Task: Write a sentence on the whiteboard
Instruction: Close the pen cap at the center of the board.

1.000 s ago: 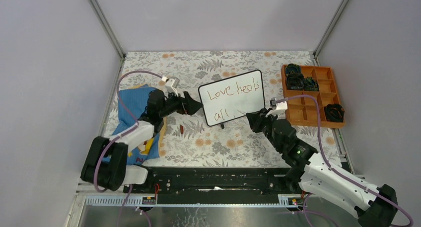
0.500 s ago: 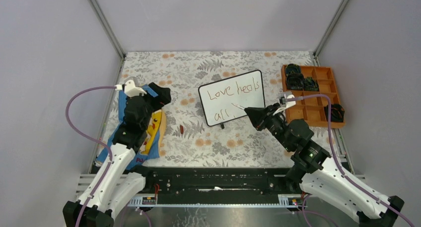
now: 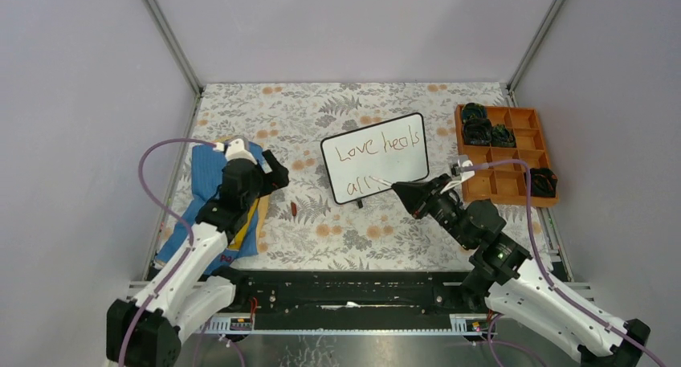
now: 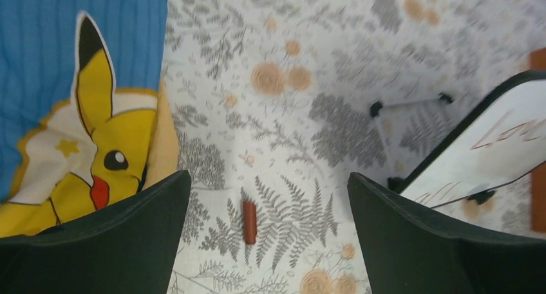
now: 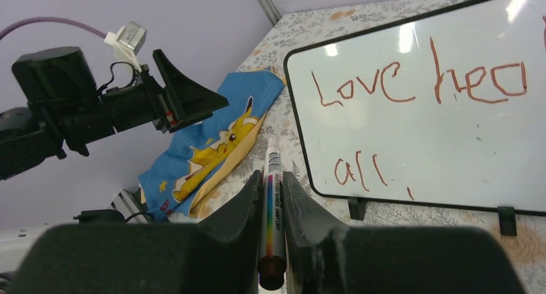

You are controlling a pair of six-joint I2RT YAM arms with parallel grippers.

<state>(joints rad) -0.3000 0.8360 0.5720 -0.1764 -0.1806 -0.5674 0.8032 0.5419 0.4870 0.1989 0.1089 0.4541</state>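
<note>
The whiteboard [image 3: 374,156] stands tilted on its feet at mid table, with the sentence [image 3: 377,144] "Love heals" and "all" below it in red-brown. My right gripper [image 3: 407,193] is shut on a marker [image 5: 272,204], whose tip points at the board's lower left near "all". In the right wrist view the whiteboard [image 5: 444,146] and the sentence [image 5: 418,82] fill the upper right. My left gripper [image 3: 273,170] is open and empty, left of the board, above a small red-brown cap [image 4: 249,222]. The whiteboard's corner [image 4: 489,159] shows at the right of the left wrist view.
A blue cloth with a yellow cartoon figure [image 3: 213,198] lies at the left under the left arm, and shows in the left wrist view [image 4: 77,82]. An orange compartment tray [image 3: 514,182] holding dark items stands at the right. The cap [image 3: 294,210] lies on the floral cover.
My left gripper has left the whiteboard's left edge and drawn back over the blue cloth. My right gripper has tilted the marker toward the board's lower left.
</note>
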